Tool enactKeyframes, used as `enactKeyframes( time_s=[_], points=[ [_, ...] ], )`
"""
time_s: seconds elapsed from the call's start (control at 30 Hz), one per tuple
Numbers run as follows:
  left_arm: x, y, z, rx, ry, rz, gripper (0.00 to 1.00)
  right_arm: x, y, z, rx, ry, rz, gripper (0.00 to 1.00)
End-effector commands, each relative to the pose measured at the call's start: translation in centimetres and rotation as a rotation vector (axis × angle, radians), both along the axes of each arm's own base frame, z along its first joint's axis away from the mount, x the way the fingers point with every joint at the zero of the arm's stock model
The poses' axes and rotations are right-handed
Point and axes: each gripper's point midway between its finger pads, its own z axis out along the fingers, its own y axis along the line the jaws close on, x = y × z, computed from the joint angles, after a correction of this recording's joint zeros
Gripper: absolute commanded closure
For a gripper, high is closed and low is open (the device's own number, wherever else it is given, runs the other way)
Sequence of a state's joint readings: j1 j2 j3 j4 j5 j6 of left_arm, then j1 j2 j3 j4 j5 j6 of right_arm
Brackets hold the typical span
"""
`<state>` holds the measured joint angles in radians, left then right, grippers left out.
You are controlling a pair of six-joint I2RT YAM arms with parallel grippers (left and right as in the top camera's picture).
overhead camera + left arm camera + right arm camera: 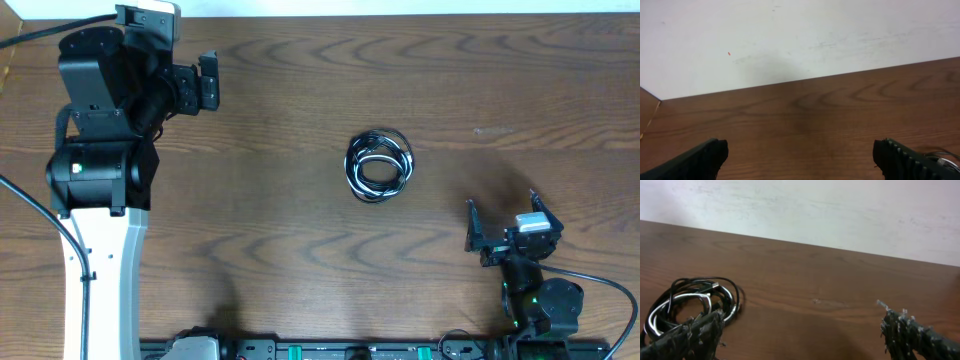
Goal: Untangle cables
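The cables (379, 166) lie as one small coiled bundle of black and white cords on the brown wooden table (300, 250), right of centre. My right gripper (503, 212) stands open below and to the right of the bundle, apart from it. In the right wrist view the cables (690, 305) lie just beyond the left finger, and the right gripper (801, 325) has only bare wood between its jaws. My left gripper (197, 85) is at the far back left, well away from the bundle. The left wrist view shows the left gripper (800, 150) open over bare wood, with part of the cables in sight at the lower right.
A white wall (800, 35) runs along the table's far edge. The table's back left corner (657, 100) is close to the left gripper. The left arm's black and white body (95, 170) fills the left side. A rail with equipment (330, 350) lines the near edge.
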<state>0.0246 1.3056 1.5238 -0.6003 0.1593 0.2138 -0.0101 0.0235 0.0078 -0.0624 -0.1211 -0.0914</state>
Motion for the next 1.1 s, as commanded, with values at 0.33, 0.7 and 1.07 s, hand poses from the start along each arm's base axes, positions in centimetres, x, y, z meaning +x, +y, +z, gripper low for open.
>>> enactKeyframes(
  time_s=[0.33,0.7,1.07],
  points=[
    [0.5,0.0,-0.6,0.007,0.007,-0.012,0.02,0.2,0.1,1.7,0.172,-0.048,0.001,0.01],
    [1.0,0.0,-1.0,0.003,0.011,-0.011,0.02,-0.7,0.2,3.3,0.154,0.007,0.004,0.01],
    [1.0,0.0,-1.1,0.003,0.014,-0.01,0.02,-2.8,-0.7,13.3,0.073,-0.147,-0.042,0.01]
  ],
)
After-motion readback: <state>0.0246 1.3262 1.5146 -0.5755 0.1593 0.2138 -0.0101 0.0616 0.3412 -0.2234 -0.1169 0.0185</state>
